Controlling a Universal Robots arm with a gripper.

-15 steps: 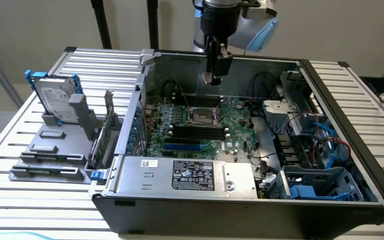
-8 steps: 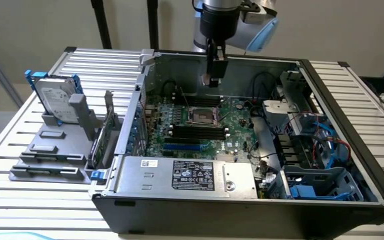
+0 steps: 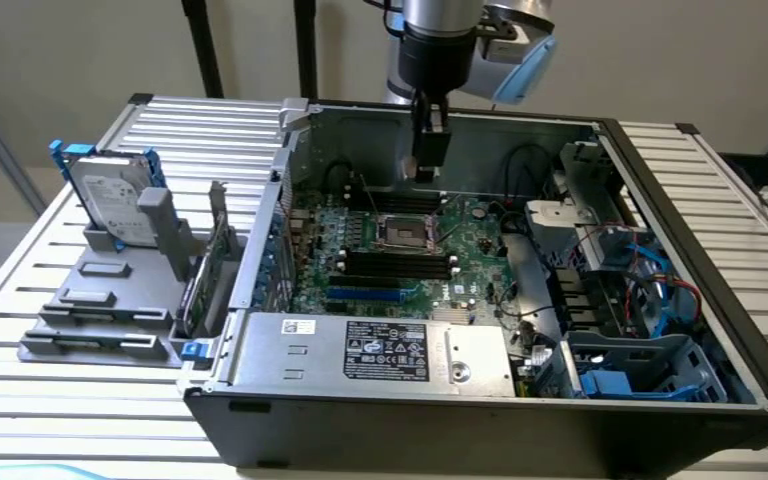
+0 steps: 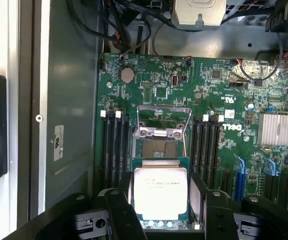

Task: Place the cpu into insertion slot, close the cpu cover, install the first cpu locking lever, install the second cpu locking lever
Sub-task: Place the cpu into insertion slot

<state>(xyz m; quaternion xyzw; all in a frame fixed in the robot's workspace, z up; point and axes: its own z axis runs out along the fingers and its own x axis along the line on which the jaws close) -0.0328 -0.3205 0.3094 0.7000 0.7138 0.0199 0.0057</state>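
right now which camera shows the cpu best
The wrist view: the cpu is close up, silver top showing, between the fingers of the hand. In the exterior view it is too small to tell under the hand.

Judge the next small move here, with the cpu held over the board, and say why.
Probably shift the cpu across until it sits square over the insertion slot. The jaws hold it above the board, the slot lies open beside it rather than beneath it, and the cpu cover stands lifted out of the way.
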